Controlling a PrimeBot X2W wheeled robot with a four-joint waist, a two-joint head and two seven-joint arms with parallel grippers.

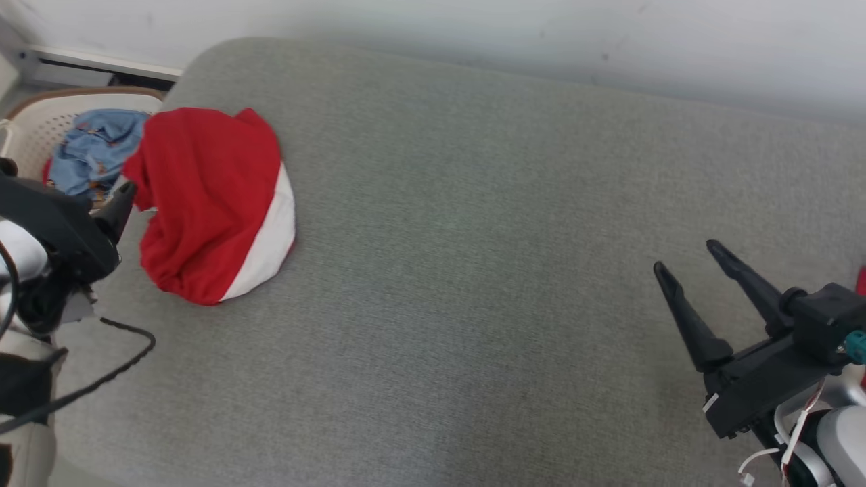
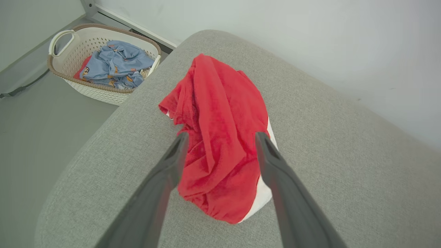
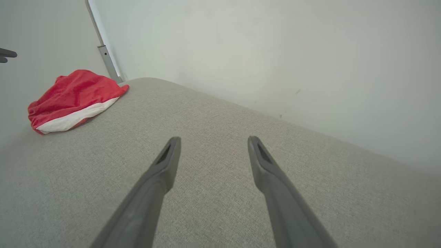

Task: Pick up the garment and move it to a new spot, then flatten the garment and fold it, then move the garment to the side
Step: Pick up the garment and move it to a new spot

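Observation:
The garment (image 1: 210, 203) is a crumpled red piece with a white band, lying in a heap at the far left end of the grey cushioned surface (image 1: 473, 270). In the left wrist view the garment (image 2: 220, 137) sits just beyond my left gripper (image 2: 222, 137), whose fingers stand open above it with nothing between them. In the head view one left fingertip (image 1: 125, 196) shows beside the heap's left edge. My right gripper (image 1: 687, 260) hovers open and empty over the surface's right end, far from the garment (image 3: 74, 100). The right gripper (image 3: 212, 141) holds nothing.
A white perforated basket (image 2: 65, 44) with blue clothes stands on the floor off the surface's left end, also seen as the basket (image 1: 40, 122). A pale wall (image 1: 541, 40) runs behind the surface. A black cable (image 1: 115, 365) hangs near my left arm.

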